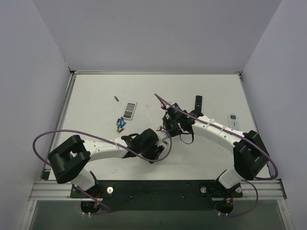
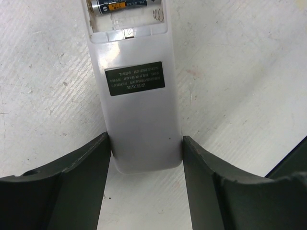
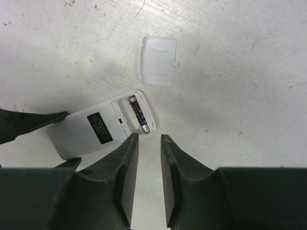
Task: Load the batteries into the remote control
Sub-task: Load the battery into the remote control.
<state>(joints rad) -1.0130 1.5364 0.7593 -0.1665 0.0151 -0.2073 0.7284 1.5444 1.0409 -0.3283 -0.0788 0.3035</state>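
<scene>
The small white remote control (image 2: 141, 124) lies back up, its dark label (image 2: 135, 79) showing. Its battery bay is open and holds one dark battery (image 2: 117, 5), with the other slot empty. My left gripper (image 2: 146, 153) is shut on the remote's near end, one finger on each long side. In the right wrist view the remote (image 3: 81, 134) and the battery (image 3: 139, 115) lie just ahead of my right gripper (image 3: 148, 139), which is narrowly open and empty. The bay's white cover (image 3: 158, 60) lies loose beyond. Loose batteries (image 1: 120, 125) lie left of my left gripper (image 1: 154, 140), with a green one (image 1: 116, 98) further back.
A white remote with a grey face (image 1: 130, 109) lies behind the loose batteries. A slim black remote (image 1: 198, 102) and another white remote (image 1: 233, 121) lie at the right, beside my right arm. My right gripper (image 1: 168, 124) hangs close behind and right of the left one.
</scene>
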